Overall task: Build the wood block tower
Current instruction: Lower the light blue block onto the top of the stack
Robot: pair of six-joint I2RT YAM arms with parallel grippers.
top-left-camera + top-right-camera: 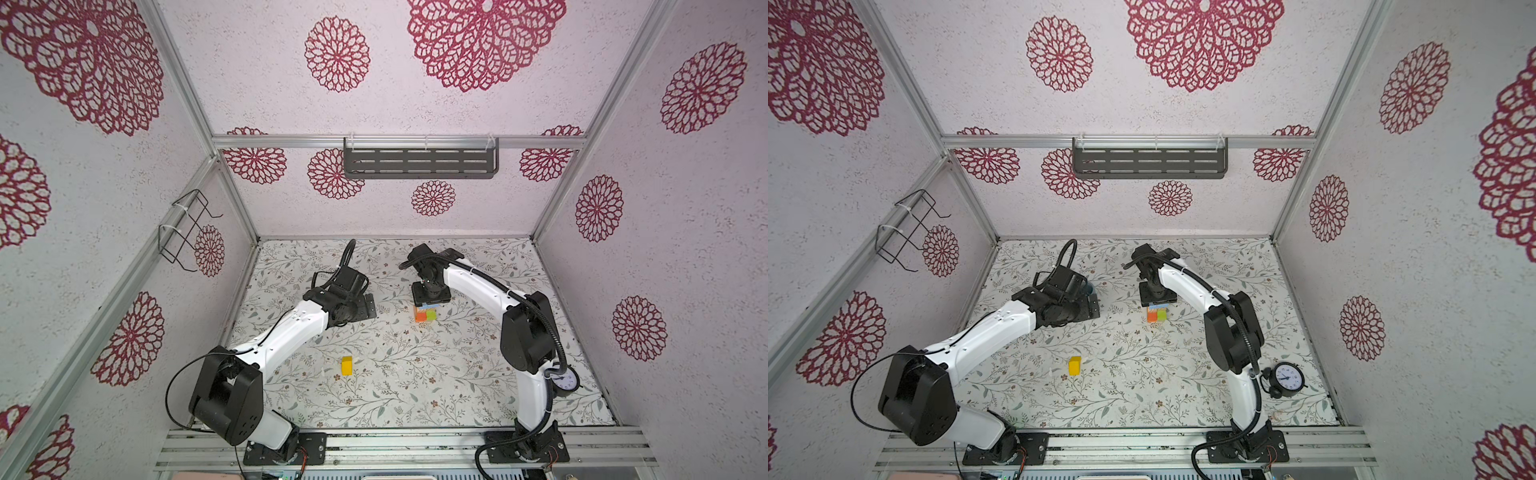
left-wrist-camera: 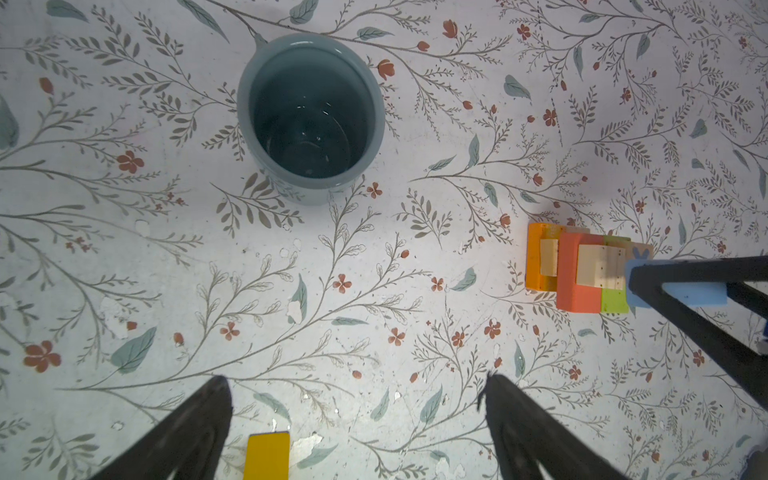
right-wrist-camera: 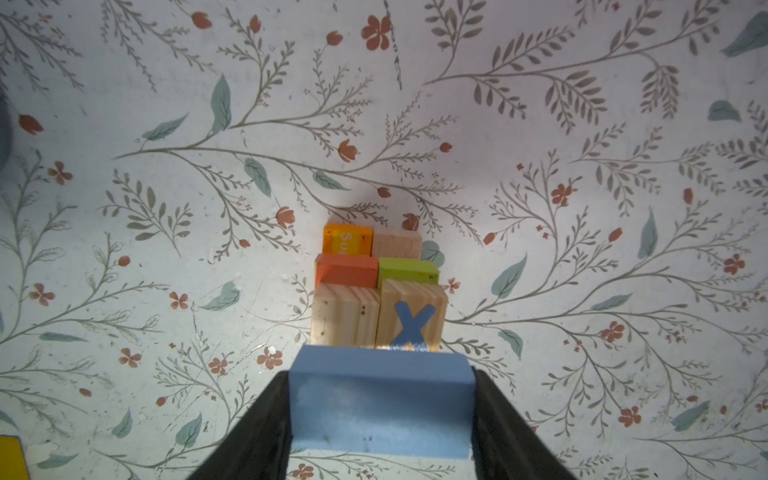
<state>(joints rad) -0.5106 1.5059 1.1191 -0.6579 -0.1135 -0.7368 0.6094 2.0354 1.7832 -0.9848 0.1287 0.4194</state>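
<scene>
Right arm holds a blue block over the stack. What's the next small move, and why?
Probably ease the blue block straight down onto the two natural cubes topping the tower: the right gripper holds it roughly lined up above them.

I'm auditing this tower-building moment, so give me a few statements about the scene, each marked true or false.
1. The right gripper is shut on a blue block at the tower. True.
2. The left gripper grips the yellow block. False: it is open and empty, and the yellow block lies alone on the table.
3. The teal cup has a block inside. False: it is empty.
4. An alarm clock stands on the table's right side in both top views. True.
</scene>
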